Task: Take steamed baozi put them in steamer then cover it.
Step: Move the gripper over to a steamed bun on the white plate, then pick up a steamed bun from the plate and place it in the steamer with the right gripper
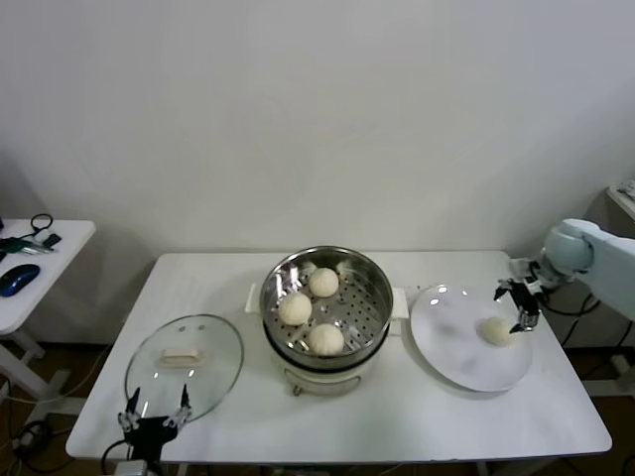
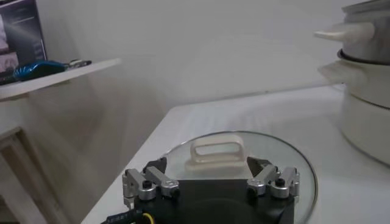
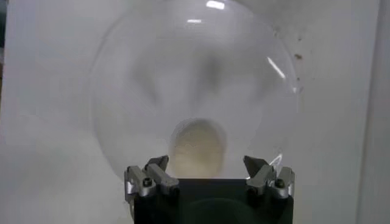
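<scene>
Soft, even light fills the room from overhead, and the white wall stays bright with little shadow. The steamer [image 1: 323, 302] throws glints off its steel rim. On the plate [image 3: 195, 91], small highlights streak the upper right and grey smudged reflections cloud its middle. The baozi [image 3: 196, 147] near the lens looks hazy, out of focus.

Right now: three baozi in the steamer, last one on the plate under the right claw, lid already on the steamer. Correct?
Not quite: the lid is not on the steamer. The head view shows it lying flat on the table beside the pot, by the left claw. The rest holds: three baozi in the steamer, the last one on the plate under the open right claw.
</scene>
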Available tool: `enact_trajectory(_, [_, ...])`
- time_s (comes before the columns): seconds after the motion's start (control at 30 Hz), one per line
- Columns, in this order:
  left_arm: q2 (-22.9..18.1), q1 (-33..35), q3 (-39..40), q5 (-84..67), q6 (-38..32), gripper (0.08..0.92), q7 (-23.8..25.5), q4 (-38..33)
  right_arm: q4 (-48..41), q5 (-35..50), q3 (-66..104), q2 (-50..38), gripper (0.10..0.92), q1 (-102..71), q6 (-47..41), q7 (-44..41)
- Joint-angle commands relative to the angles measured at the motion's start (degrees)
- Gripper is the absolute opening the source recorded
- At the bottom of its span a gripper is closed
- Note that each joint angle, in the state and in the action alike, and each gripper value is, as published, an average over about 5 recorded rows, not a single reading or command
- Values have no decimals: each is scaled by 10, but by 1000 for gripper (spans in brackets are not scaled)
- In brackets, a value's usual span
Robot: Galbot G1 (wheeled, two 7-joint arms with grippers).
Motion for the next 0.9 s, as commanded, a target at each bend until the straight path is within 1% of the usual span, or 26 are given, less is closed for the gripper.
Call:
enact_trajectory(0.03, [0, 0, 0, 1, 0, 823, 0, 1, -84, -65, 124, 36, 823, -127, -2, 6])
enact_trajectory(0.3, [0, 1, 0, 6, -2, 823, -2, 4, -95, -66, 144, 57, 808, -142, -7, 16])
enact_trajectory(0.4, [0, 2, 0, 8, -3, 823, -3, 3, -94, -67, 148, 56, 783, -143, -9, 20])
enact_trajectory(0.57, [-1, 2, 1, 9, -1, 823, -3, 2, -70, -51, 129, 36, 716, -120, -18, 15])
enact_trajectory(0.7, [-2, 2, 2, 11, 0, 823, -3, -2, -14, 12, 51, 7, 697, -32, -40, 12])
enact_trajectory(0.8, [-1, 2, 3, 12, 1, 823, -3, -5, 52, 90, -70, -8, 695, 97, -64, 17])
enact_trajectory(0.9, [-1, 1, 4, 13, 3, 823, -3, -8, 130, 181, -220, -1, 693, 266, -90, 28])
